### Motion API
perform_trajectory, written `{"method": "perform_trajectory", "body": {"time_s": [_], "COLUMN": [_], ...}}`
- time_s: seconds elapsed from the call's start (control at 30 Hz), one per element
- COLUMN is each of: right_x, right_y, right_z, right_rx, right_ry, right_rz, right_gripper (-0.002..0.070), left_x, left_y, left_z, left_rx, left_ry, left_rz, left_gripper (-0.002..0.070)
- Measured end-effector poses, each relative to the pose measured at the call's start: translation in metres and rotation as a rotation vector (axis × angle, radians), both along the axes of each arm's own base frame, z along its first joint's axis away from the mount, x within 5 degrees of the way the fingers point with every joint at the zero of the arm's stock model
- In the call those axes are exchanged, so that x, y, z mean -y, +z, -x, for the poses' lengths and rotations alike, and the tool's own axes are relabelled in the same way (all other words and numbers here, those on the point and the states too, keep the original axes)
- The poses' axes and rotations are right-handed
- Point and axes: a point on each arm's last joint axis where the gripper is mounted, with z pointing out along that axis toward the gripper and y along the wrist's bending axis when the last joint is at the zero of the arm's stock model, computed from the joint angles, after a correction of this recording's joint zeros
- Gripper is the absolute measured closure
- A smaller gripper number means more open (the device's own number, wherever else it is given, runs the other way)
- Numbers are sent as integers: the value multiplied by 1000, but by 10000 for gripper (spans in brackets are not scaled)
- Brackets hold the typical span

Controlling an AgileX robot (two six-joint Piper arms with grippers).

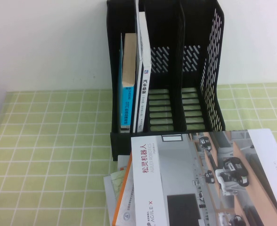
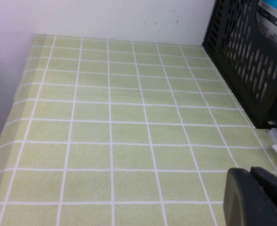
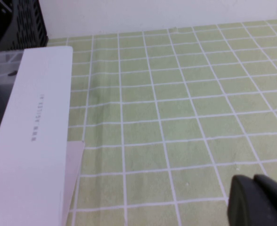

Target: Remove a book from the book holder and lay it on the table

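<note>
Both my left gripper (image 2: pixel 258 197) and right gripper (image 3: pixel 261 202) hover low over the green checked tablecloth (image 1: pixel 49 141), fingers closed; risk is tipping the leaning white upright book (image 1: pixel 143 70) against the tall black plastic book holder (image 1: pixel 209 70), or dropping it onto the glossy white brochure (image 1: pixel 199 179) stacked near

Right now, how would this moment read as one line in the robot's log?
book holder: three books upright, leftmost slot | large book: flat on table | left gripper: over tablecloth, idle | right gripper: beside large book, idle

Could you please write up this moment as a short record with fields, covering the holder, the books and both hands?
holder: black plastic three-slot book holder, upright against the wall
books in holder: blue-spined book and two white-spined books, all upright in the leftmost slot
other slots: empty
books on table: large white-and-grey AgileX book lying flat on an orange-edged book
left hand: low above the green checked tablecloth, holding nothing
right hand: above the cloth beside the flat book, holding nothing
</note>
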Motion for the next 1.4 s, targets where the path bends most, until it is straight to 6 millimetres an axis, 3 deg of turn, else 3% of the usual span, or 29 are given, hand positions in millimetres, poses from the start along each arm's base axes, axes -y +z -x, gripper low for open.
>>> {"method": "perform_trajectory", "body": {"time_s": [0.97,1.4], "right_x": [0,-6], "right_y": [1,23], "right_z": [0,-6], "right_rx": [14,268], "right_ry": [4,73], "right_rz": [0,4], "right_gripper": [678,678], "left_x": [0,3], "left_y": [1,31], "left_z": [0,-3], "left_rx": [9,352], "left_ry": [-2,-24], "left_rz": [-5,54], "left_gripper": [677,677]}}
